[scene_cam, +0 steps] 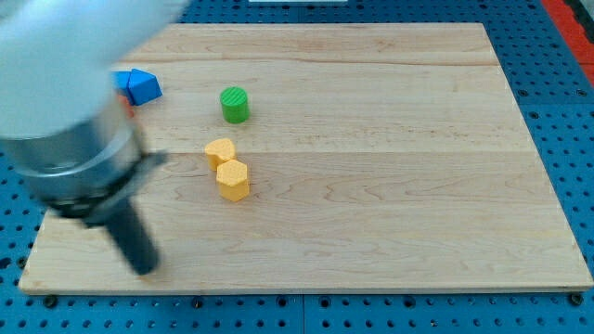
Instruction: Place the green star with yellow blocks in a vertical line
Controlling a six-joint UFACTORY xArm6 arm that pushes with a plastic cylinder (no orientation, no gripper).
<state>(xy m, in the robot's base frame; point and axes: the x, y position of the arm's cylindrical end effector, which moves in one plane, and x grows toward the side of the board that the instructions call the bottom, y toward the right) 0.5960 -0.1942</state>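
A green block (235, 104) stands on the wooden board, upper left of centre; its shape looks rounded, not clearly a star. Below it sit two yellow blocks touching each other: an upper one (220, 151) and a lower hexagonal one (233, 180), slightly to the right. Together the three form a rough vertical column. My tip (144, 267) is near the board's bottom-left corner, well to the left of and below the yellow blocks, touching none of them. The rod and the arm above it are blurred.
Two blue blocks (139, 86) lie close together at the board's left, partly hidden by the arm; a bit of red shows beside them. The board's (390, 213) left edge runs under the arm. A blue pegboard surrounds the board.
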